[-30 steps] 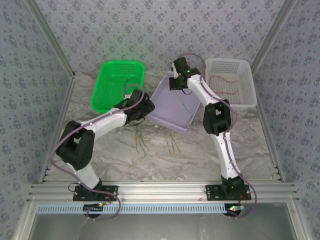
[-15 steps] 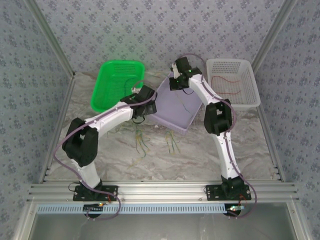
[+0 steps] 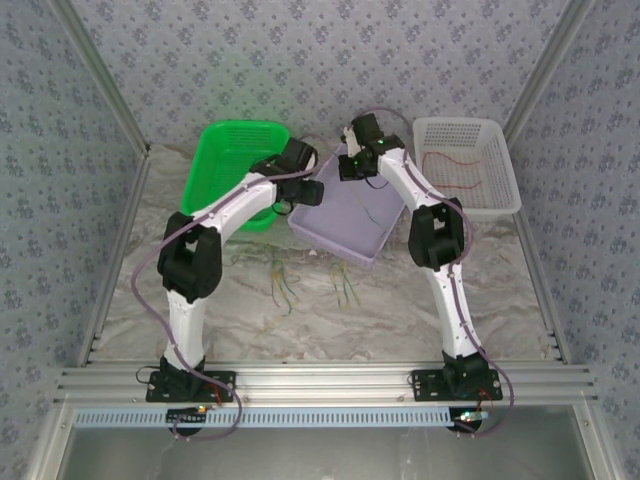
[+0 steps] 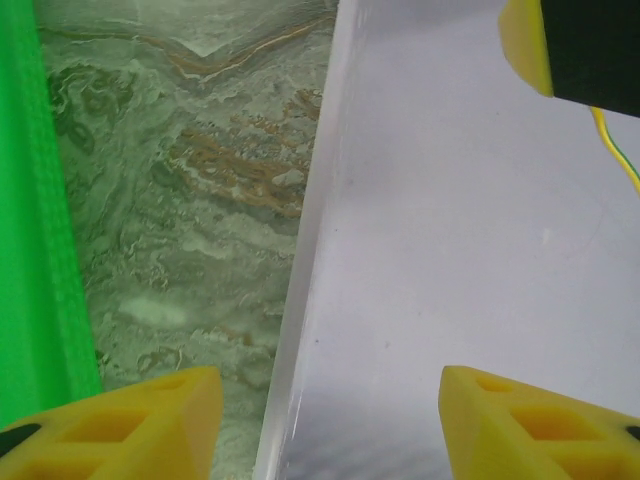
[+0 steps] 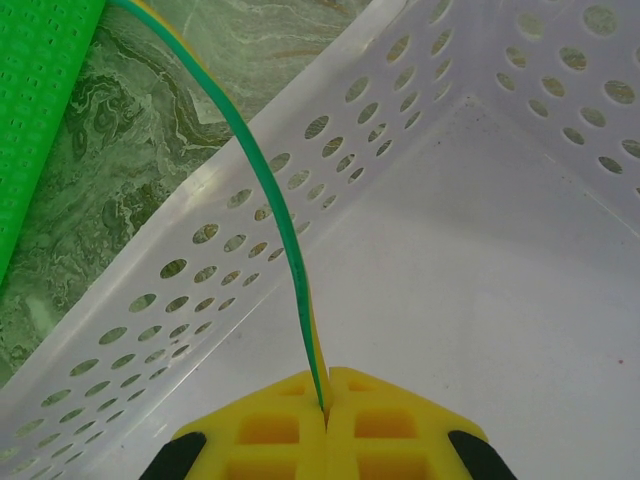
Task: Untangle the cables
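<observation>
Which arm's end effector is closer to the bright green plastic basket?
Left. The left end effector hangs at the pale purple plastic tray's rim beside the green basket; the right end effector is over the tray's inside, farther.

Pale blue-grey floral wallpaper on far and side walls point(image 3: 300, 60), marbled grey-white tabletop point(image 3: 400, 310), slanting metal corner posts point(image 3: 110, 85), aluminium rail point(image 3: 320, 382) along near edge, even light.

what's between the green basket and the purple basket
A bare strip of marbled tabletop separates the green basket from the purple basket, in the left wrist view.
</observation>
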Motion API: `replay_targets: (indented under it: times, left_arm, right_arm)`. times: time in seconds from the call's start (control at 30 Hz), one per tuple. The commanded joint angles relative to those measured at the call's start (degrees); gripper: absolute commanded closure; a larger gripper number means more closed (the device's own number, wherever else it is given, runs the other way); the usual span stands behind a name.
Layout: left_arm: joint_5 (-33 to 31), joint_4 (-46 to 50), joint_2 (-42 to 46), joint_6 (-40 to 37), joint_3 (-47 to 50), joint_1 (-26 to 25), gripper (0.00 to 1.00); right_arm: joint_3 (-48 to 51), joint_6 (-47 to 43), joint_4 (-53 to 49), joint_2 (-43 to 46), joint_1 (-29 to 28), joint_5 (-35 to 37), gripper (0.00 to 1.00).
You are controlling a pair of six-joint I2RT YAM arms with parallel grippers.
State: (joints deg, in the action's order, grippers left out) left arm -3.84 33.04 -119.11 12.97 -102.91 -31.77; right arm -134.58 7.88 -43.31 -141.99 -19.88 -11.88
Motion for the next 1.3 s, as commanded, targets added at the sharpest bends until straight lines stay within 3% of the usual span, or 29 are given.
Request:
replay_targets:
  times: [0.0, 0.3, 0.4, 0.57, 1.03, 1.27]
  left_arm:
    - [0.6, 3.7, -3.2, -3.9, -4.3, 0.5, 0.41]
    - [0.6, 3.4, -7.2, -2.0, -5.3, 1.0, 0.63]
    - [-1.6, 3.1, -7.0, 0.6, -4.3, 0.9, 0.79]
    - [-4.5, 0.7, -5.1, 5.4, -0.5, 0.9, 0.97]
    - [-7.3, -0.3, -2.7, 11.2, 4.2, 1.8, 1.0]
    - [-6.8, -0.5, -2.3, 12.5, 4.5, 2.1, 1.0]
  right_arm:
    - [-0.4, -0.7, -1.8, 1.8, 0.4, -1.4, 1.0]
    - [0.4, -0.6, -1.2, 1.9, 0.7, -1.9, 1.0]
    - [1.0, -0.9, -1.1, 2.5, 0.7, -1.7, 1.0]
    - [3.5, -1.9, -2.1, 4.6, 0.7, 1.0, 1.0]
    - [6.8, -3.0, -7.2, 7.2, 0.2, 12.4, 1.0]
    - [-1.1, -4.3, -16.7, 2.6, -0.5, 18.2, 1.0]
